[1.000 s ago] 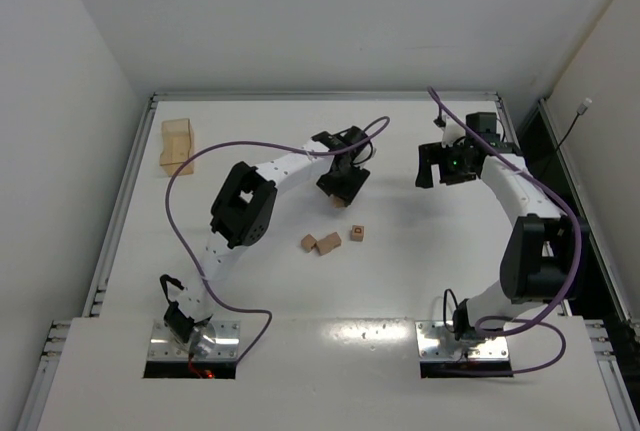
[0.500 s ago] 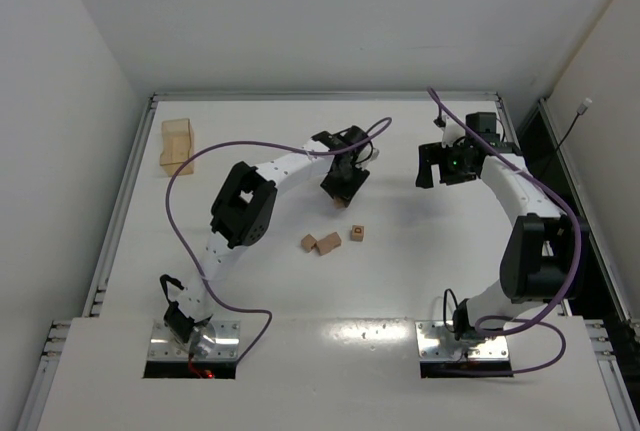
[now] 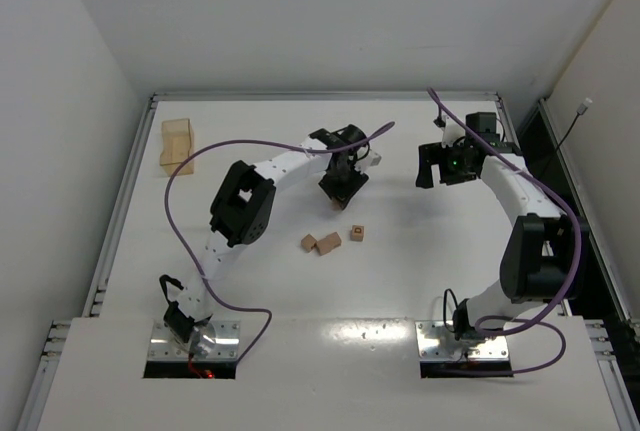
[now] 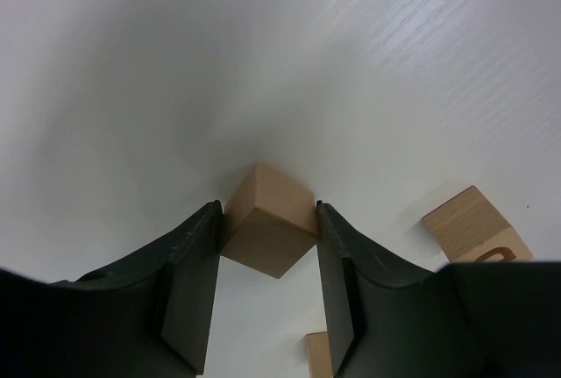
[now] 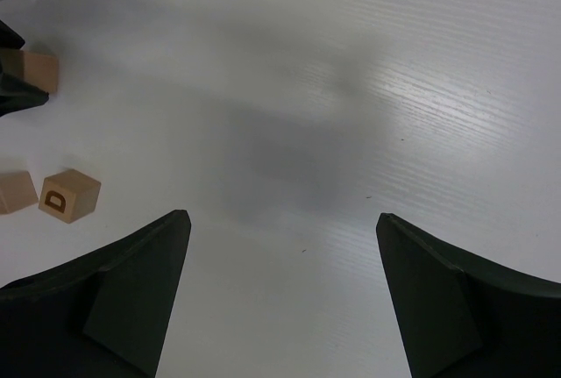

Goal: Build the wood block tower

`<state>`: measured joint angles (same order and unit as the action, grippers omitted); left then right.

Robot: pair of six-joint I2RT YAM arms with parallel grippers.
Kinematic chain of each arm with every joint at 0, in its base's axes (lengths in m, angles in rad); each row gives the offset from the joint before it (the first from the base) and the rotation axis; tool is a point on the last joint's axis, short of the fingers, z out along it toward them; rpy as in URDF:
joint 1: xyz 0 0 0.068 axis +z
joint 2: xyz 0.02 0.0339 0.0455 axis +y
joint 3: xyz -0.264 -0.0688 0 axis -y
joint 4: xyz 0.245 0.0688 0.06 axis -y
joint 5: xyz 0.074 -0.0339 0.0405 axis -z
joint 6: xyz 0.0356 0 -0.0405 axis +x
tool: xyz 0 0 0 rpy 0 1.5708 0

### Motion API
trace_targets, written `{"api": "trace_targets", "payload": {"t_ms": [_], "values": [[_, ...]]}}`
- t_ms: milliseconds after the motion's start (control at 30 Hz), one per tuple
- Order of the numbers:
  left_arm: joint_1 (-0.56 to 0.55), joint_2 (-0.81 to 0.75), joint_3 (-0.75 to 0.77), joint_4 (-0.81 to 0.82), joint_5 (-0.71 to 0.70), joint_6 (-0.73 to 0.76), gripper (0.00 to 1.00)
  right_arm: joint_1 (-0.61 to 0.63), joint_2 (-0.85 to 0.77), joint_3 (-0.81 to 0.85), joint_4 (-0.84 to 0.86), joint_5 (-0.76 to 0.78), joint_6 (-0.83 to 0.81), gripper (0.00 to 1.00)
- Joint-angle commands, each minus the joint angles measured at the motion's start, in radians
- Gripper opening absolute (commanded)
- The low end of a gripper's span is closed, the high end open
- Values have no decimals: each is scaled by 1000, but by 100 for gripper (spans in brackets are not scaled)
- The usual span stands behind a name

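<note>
No wood block tower is in view; the small tan cubes lie singly. My left gripper (image 3: 338, 191) (image 4: 267, 213) is shut on one plain wood cube (image 4: 268, 231), pinched between both fingers over the middle of the table. Just nearer lie four loose cubes: a lettered cube (image 3: 357, 234) (image 4: 476, 224) (image 5: 67, 194) and three plain cubes close together. My right gripper (image 3: 440, 166) (image 5: 282, 220) hangs open to the right of them, over bare table, with nothing between its fingers.
A tan open tray (image 3: 178, 143) sits at the far left of the table. The table's raised rails (image 3: 135, 166) run along the left, back and right edges. Purple cables loop off both arms.
My left gripper's jaws have closed onto the cube and the gripper has shifted slightly. The right arm and the loose cubes have not moved.
</note>
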<state>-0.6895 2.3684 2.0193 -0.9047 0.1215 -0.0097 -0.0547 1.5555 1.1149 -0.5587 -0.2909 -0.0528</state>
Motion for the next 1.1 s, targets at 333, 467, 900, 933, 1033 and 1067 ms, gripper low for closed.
{"api": "trace_targets", "payload": {"t_ms": [333,467,900,933,1033,1067], "values": [[16,34,-4,-57,-54,79,37,3,12,39,14,-4,-10,85],[16,23,-14,-37,-63,70,58,3,12,39,14,-4,-10,85],[16,-113,-16,15,-31,8,74,3,3,8,23,-48,-19,85],[16,-151,1,15,-22,-1,75,3,-11,8,23,-48,-19,85],[16,-240,39,24,-11,-42,77,3,-20,-17,36,-73,-28,85],[16,-265,50,24,0,-53,78,3,-29,-26,45,-82,-28,85]]}}
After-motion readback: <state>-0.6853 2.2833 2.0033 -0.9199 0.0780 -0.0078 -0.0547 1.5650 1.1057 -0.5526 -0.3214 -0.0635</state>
